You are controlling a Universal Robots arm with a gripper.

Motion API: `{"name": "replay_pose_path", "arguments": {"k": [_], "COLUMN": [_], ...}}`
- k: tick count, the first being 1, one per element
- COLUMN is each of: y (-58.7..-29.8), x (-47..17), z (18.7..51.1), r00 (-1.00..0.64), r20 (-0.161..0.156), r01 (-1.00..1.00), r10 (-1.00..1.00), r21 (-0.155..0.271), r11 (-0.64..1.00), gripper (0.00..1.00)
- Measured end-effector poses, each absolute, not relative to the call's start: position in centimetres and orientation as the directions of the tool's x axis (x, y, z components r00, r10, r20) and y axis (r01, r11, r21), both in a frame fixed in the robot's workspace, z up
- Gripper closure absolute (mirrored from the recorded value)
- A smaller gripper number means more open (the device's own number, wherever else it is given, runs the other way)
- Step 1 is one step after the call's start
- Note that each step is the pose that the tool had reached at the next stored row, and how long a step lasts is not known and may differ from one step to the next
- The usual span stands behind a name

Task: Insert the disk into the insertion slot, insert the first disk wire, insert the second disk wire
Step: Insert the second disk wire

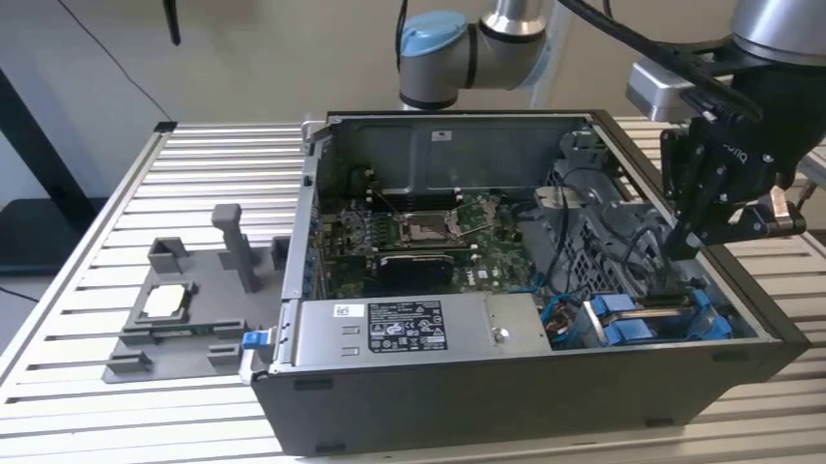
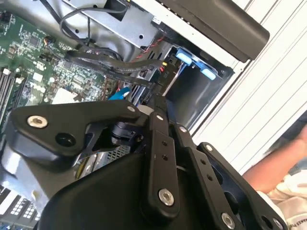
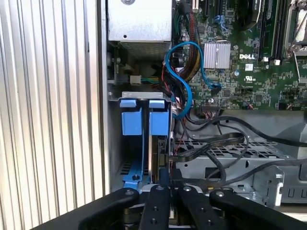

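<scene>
The disk point(image 3: 160, 148) stands edge-on in the insertion slot of the grey perforated drive cage point(image 3: 240, 151), with its blue carrier tabs point(image 3: 144, 120) at the case wall. In the exterior view the blue carrier point(image 1: 633, 327) sits at the case's front right corner. My black gripper point(image 1: 680, 253) reaches down into the case right above it. In the first wrist view the gripper point(image 3: 163, 178) has its fingers drawn together at the disk's edge, where a flat black disk wire point(image 3: 206, 143) ends. The second wrist view shows the gripper point(image 2: 158, 98) at that wire bundle point(image 2: 120, 64).
The open computer case point(image 1: 516, 406) lies on a slatted table point(image 1: 77, 319). Inside are the silver power supply point(image 1: 387, 329), the motherboard point(image 1: 427, 232) and a looped blue cable point(image 3: 184, 81). A grey fixture point(image 1: 181, 309) stands at the exterior view's left. A person's hand point(image 2: 280, 167) is beside the case.
</scene>
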State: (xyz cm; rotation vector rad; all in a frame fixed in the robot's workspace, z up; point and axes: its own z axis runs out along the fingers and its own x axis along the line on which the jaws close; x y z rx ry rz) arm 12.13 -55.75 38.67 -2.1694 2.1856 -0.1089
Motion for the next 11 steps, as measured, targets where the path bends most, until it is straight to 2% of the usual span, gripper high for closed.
{"name": "replay_pose_path", "arguments": {"k": [1, 2, 11], "y": [-55.75, -55.75, -55.75], "x": [12.14, 12.14, 12.14], "z": [38.67, 38.67, 38.77], "r00": [-0.008, -0.008, -0.008], "r20": [0.007, 0.007, 0.007], "r01": [-0.996, -0.996, -0.996], "r10": [-1.000, -1.000, -1.000], "r21": [-0.092, -0.092, -0.092], "r11": [0.007, 0.007, 0.007], "gripper": [0.85, 0.89, 0.89]}}
